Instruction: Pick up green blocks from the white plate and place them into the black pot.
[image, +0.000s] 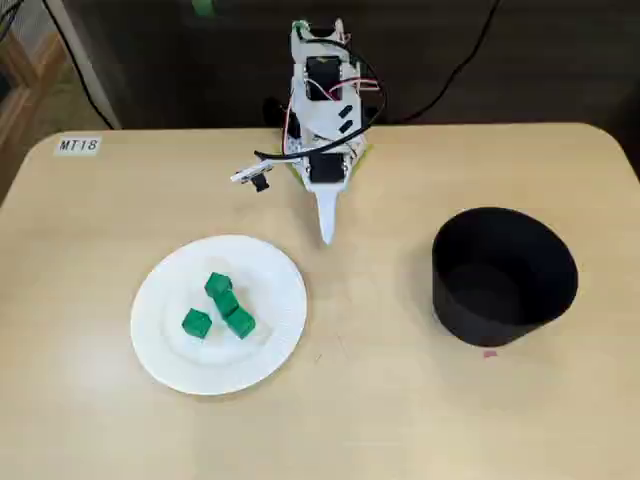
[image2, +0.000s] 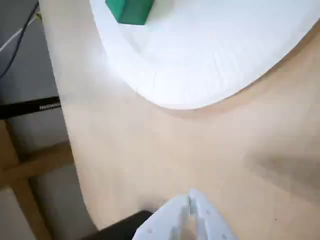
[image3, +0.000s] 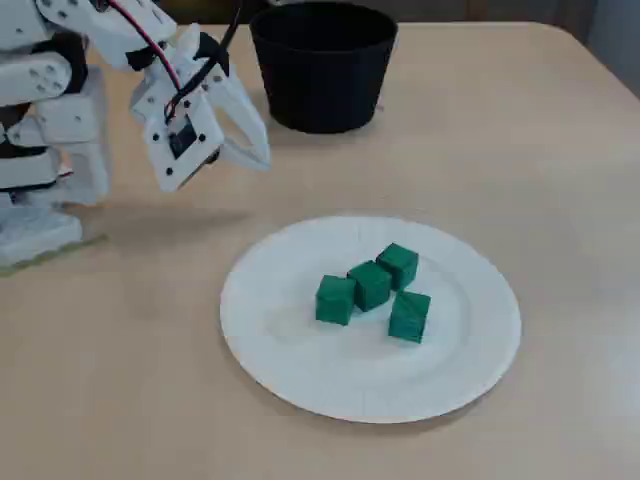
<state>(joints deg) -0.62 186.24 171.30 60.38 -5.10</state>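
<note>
Several green blocks (image: 222, 305) lie clustered near the middle of the white paper plate (image: 270, 345); in another fixed view the blocks (image3: 372, 285) sit on the same plate (image3: 280, 340). The black pot (image: 503, 275) stands empty at the right; it appears at the top in a fixed view as pot (image3: 322, 65). My white gripper (image: 326, 235) hangs shut above bare table between plate and pot, holding nothing, also seen as gripper (image3: 262, 155). In the wrist view the gripper (image2: 191, 197) shows closed tips, with one green block (image2: 131, 10) and the plate's rim (image2: 190, 85) ahead.
The arm's base (image: 325, 110) stands at the table's far edge with cables behind it. A label reading MT18 (image: 78, 145) is stuck at the far left corner. A small pink mark (image: 489, 352) lies by the pot.
</note>
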